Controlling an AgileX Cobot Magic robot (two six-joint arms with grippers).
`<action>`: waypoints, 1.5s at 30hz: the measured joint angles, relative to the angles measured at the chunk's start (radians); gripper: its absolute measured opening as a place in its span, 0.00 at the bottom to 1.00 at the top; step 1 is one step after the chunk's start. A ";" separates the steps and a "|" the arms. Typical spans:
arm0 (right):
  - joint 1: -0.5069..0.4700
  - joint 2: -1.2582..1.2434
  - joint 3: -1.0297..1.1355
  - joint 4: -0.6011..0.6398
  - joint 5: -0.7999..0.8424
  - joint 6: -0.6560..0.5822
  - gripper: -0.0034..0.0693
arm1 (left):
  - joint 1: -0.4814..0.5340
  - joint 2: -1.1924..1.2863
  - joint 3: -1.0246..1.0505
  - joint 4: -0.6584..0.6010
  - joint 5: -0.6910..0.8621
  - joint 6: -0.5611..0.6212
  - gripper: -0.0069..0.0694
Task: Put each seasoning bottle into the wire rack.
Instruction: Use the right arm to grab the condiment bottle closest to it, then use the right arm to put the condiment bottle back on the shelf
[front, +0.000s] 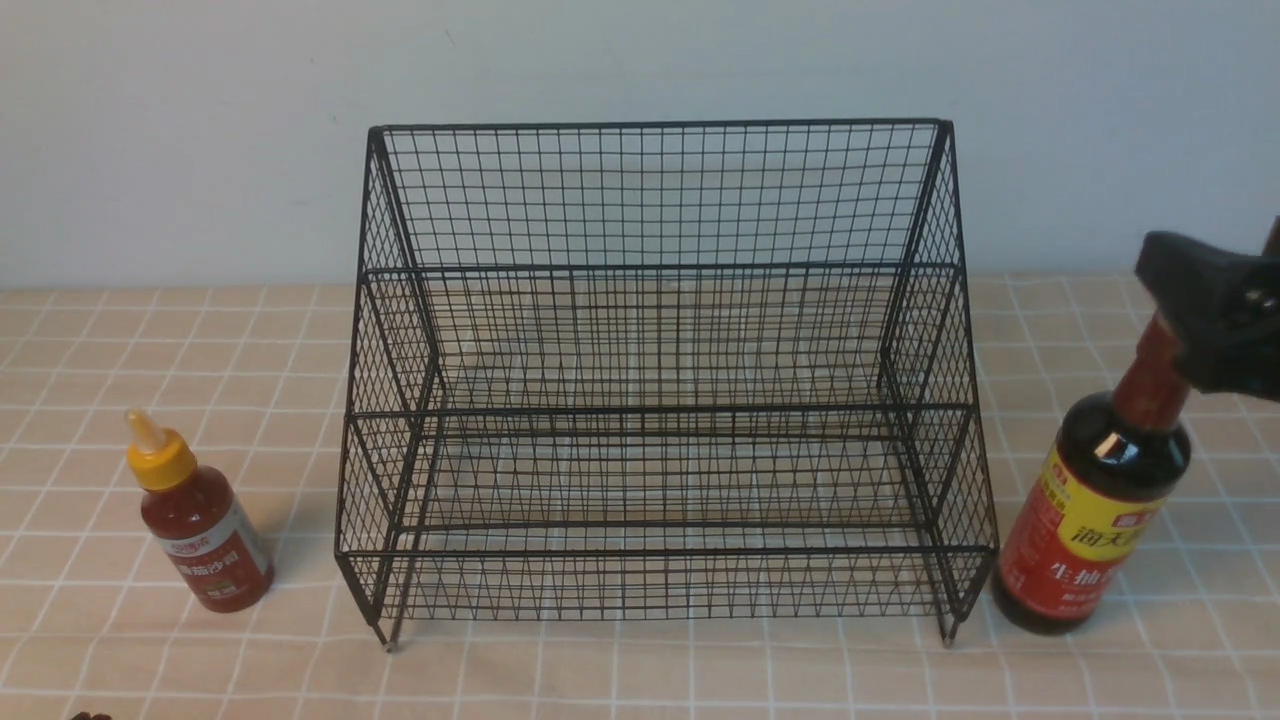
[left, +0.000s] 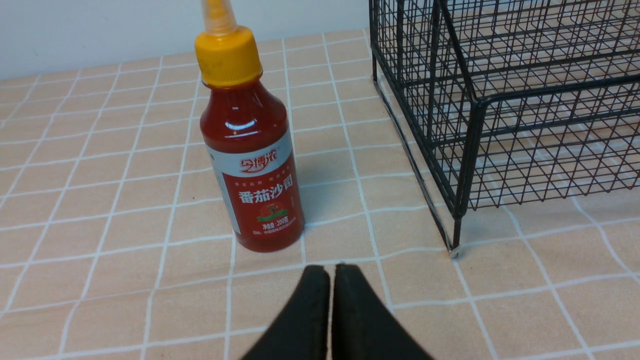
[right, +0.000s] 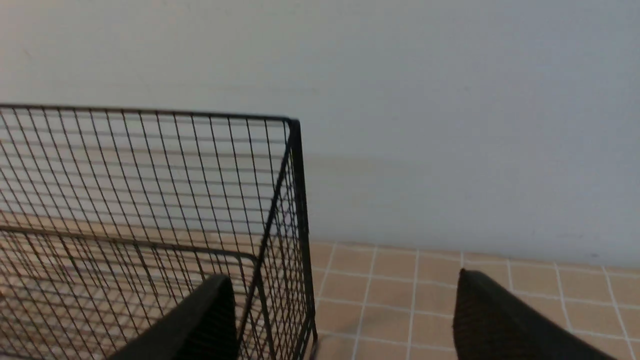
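Jaws of the right gripper (right: 342, 280) are spread, level with the cap of the upright soy-sauce bottle (front: 1095, 520), which stands on the desk (front: 640, 680) just right of the wire rack (front: 660, 126). Left gripper (left: 331, 272) jaws are pressed together; the red-sauce squeeze bottle (left: 255, 190) stands upright just ahead.

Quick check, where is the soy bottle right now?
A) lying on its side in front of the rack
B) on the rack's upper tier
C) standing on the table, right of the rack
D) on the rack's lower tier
C: the soy bottle stands on the table just outside the right front corner of the rack.
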 joint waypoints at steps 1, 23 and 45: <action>0.000 0.010 0.000 0.000 0.000 -0.001 0.79 | 0.000 0.000 0.000 0.000 0.000 0.000 0.08; 0.000 0.201 -0.001 -0.010 0.044 -0.049 0.41 | 0.000 0.000 0.000 0.000 0.000 0.000 0.08; 0.000 -0.032 -0.507 0.013 0.470 -0.131 0.42 | 0.000 0.000 0.000 0.000 0.000 0.000 0.08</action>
